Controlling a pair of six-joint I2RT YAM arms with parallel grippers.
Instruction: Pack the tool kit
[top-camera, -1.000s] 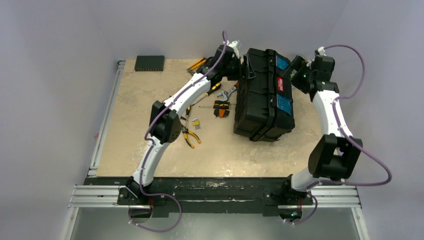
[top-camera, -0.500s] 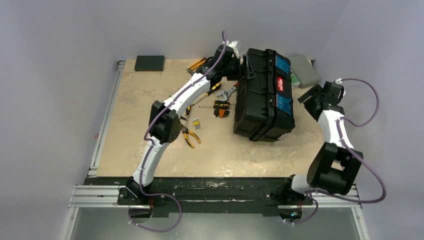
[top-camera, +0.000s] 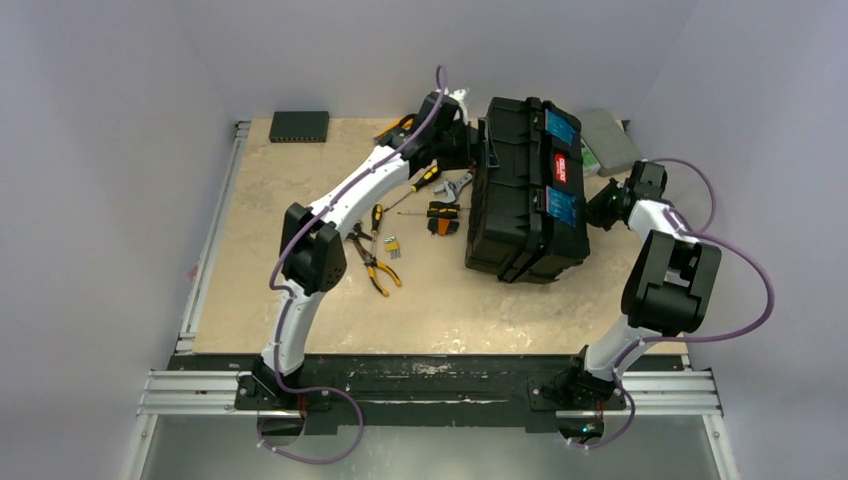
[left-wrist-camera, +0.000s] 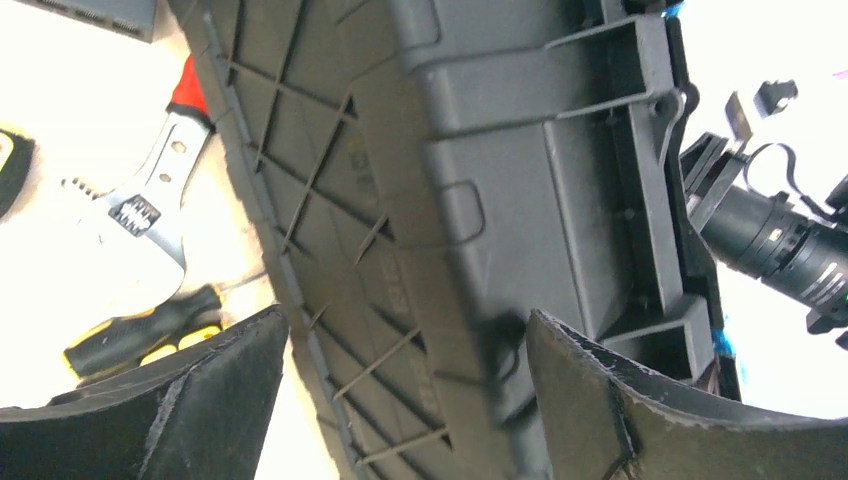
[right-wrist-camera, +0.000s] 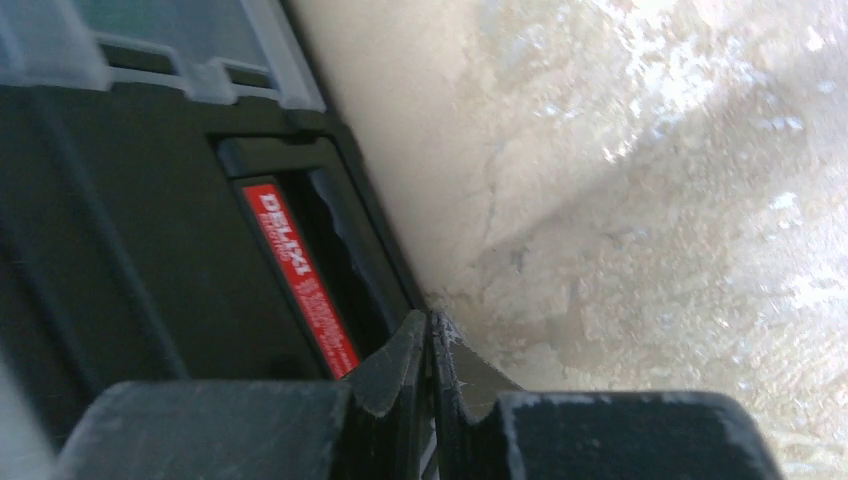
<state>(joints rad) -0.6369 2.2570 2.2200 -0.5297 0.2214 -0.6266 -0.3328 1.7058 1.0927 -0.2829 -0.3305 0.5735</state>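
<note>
The black toolbox (top-camera: 525, 190) stands on the table with its red-labelled lid handle (top-camera: 559, 170) turned towards the right. My left gripper (top-camera: 470, 142) is at its far left side, and in the left wrist view it (left-wrist-camera: 405, 375) stands open with the ribbed black wall (left-wrist-camera: 400, 200) just beyond the fingers. My right gripper (top-camera: 598, 212) is low beside the box's right side. It (right-wrist-camera: 430, 335) is shut on nothing, tips next to the red label (right-wrist-camera: 300, 270). Yellow-black and red-handled hand tools (top-camera: 400, 230) lie loose left of the box.
A small grey case (top-camera: 610, 140) sits behind the toolbox at the back right. A flat black box (top-camera: 299, 125) lies at the back left. A red-handled wrench (left-wrist-camera: 150, 205) and a yellow-black screwdriver (left-wrist-camera: 140, 335) lie close to my left fingers.
My right arm moved forward along the toolbox's right side and its jaws closed. My left gripper opened a little wider and its elbow shifted left.
</note>
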